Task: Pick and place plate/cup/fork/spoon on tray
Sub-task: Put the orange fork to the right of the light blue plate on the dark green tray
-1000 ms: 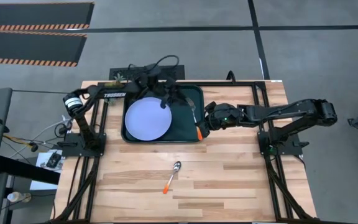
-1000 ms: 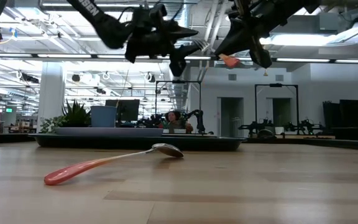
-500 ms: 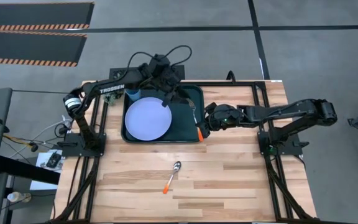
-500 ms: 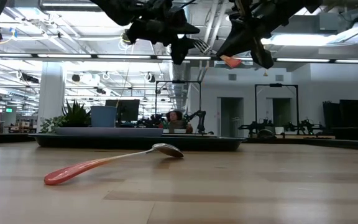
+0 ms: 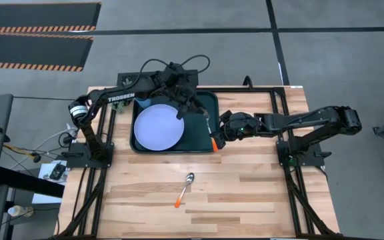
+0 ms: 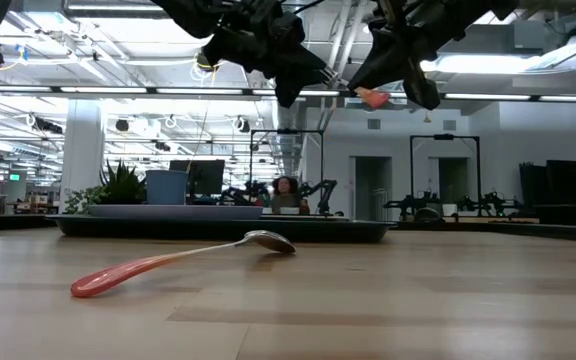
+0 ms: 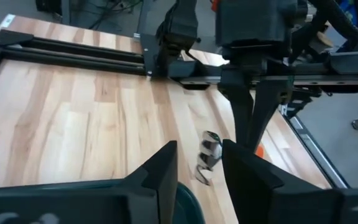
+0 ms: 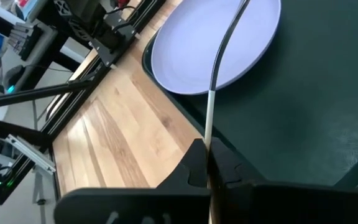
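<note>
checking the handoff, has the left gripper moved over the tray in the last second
No. In the high view the left gripper has only turned in place, near the fork held by the right gripper.

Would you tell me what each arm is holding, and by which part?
The right gripper holds the fork by its orange handle end; the left gripper holds nothing.

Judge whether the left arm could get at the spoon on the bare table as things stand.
Probably yes. The spoon lies alone on open wood in front of the tray, nothing over it. The left hand hovers above the tray, so it must travel forward.
</note>
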{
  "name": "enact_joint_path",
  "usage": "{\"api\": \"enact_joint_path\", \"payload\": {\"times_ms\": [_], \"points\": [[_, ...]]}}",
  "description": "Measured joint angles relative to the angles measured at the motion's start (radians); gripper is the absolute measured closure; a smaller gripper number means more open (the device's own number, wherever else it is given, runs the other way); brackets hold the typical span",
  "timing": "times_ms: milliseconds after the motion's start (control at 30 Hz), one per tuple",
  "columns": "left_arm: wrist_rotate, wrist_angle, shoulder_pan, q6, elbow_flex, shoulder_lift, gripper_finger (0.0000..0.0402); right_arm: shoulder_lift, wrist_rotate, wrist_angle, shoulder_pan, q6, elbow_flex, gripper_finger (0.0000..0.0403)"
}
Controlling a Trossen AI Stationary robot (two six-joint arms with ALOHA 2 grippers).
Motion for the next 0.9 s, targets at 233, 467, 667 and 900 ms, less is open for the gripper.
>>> {"api": "enact_joint_path", "payload": {"times_ms": [233,467,667,900], "points": [[0.000,-0.001,0.000,-0.005,0.000,0.000,0.0297,0.000,-0.015,0.000,0.000,0.000,0.000,0.0403],[0.001,-0.001,0.000,0.000,0.000,0.000,0.0366,0.000,-0.020,-0.004,0.000,0.001,0.000,0.0403],[-0.006,-0.002,0.000,0.012,-0.001,0.000,0.0399,0.000,-0.022,-0.002,-0.001,0.003,0.000,0.0393],[-0.081,-0.118,0.036,0.057,-0.001,0.000,0.0401,-0.009,-0.004,-0.030,-0.011,-0.017,0.000,0.0309]]}}
